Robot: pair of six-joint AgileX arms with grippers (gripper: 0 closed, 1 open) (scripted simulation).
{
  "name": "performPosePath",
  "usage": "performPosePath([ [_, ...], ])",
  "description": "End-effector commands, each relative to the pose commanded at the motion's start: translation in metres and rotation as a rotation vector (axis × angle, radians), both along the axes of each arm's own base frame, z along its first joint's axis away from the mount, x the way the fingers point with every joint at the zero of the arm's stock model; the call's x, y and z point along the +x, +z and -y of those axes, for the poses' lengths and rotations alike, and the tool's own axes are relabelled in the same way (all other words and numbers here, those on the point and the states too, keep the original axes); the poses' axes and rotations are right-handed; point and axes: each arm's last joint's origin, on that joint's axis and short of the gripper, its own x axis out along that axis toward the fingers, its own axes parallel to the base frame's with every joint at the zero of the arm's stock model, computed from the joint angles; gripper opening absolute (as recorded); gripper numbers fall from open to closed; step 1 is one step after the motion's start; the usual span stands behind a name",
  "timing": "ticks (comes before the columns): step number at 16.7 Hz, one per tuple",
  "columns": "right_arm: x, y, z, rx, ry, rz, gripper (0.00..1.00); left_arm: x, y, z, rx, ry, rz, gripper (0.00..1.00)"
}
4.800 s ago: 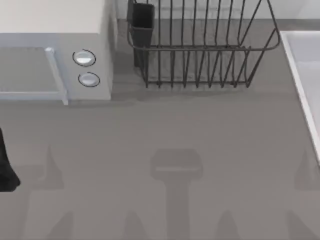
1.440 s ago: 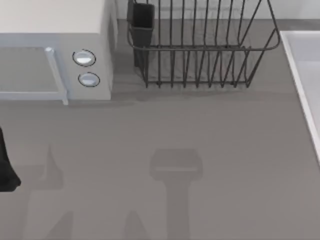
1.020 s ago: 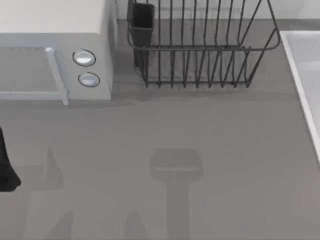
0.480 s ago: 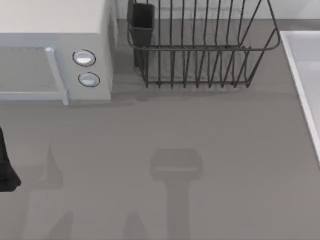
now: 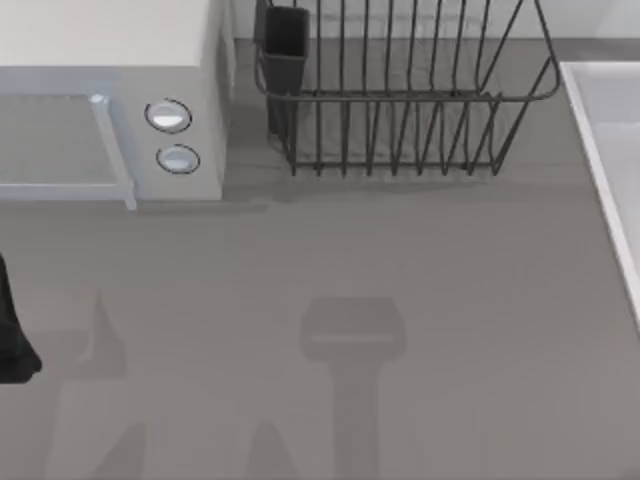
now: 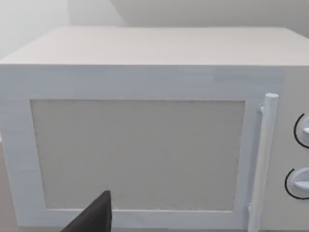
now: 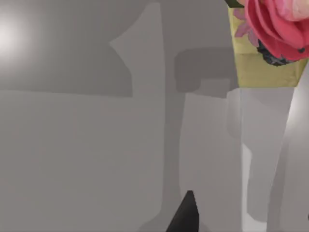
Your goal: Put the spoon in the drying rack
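The left arm point(image 5: 12, 330) was seen as a dark shape at the table's left edge, cut off by the frame. From the left wrist camera one dark fingertip point(image 6: 94, 217) was caught before the microwave door; whether the left gripper was open or closed could not be told. From the right wrist camera another single dark fingertip point(image 7: 186, 215) was seen over grey surface, and the right gripper's state could not be told either. A pink flower point(image 7: 277, 24) over a yellow block point(image 7: 260, 67) was glimpsed there, cut off at the frame's edge.

The table point(image 5: 330, 260) was crossed by soft shadows. Farther back on the left the microwave point(image 5: 110, 110) was set, door handle and two knobs facing the near side. To its right, at the far edge, the rack point(image 5: 400, 100) was placed with its long axis running left to right, bars upright, the cup point(image 5: 285, 40) at its far-left corner. Its far side was cut off. A pale tray point(image 5: 610, 150) was partly cropped at the right edge.
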Motion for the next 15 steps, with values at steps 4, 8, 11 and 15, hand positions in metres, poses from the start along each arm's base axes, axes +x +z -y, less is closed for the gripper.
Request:
performPosePath([
  [4,0.0,0.063,0.0,0.028,0.002,-0.035,0.0,0.0,0.0,0.0,0.0,0.0,0.0,1.0],
  [8,-0.009,0.125,-0.008,0.017,-0.004,-0.02,0.0,0.0,0.0,0.0,0.0,0.0,0.0,1.0],
  [11,-0.015,0.148,-0.014,0.0,-0.01,0.001,0.0,0.0,0.0,0.0,0.0,0.0,0.0,1.0],
  [15,-0.014,0.147,-0.014,0.001,-0.01,-0.002,0.0,0.0,0.0,0.0,0.0,0.0,0.0,1.0],
])
